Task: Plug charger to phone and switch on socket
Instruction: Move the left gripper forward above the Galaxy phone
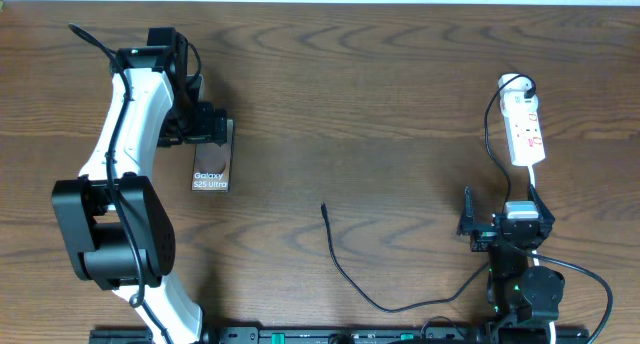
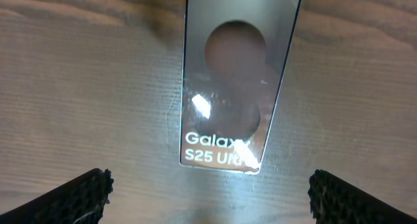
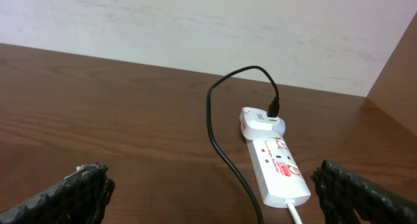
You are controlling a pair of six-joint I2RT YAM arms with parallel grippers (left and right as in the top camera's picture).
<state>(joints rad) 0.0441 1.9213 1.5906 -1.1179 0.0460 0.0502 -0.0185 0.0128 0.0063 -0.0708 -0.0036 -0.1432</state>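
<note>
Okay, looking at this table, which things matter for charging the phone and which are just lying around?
For the job: phone, charger cable, socket strip, its white plug head.
Not part of it: wooden table, black rail at the near edge.

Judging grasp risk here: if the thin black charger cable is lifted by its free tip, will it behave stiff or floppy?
Probably floppy: the charger lies in loose curves. Likely light, being so thin. Its far end is plugged at the socket, so a long pull might tug that.
</note>
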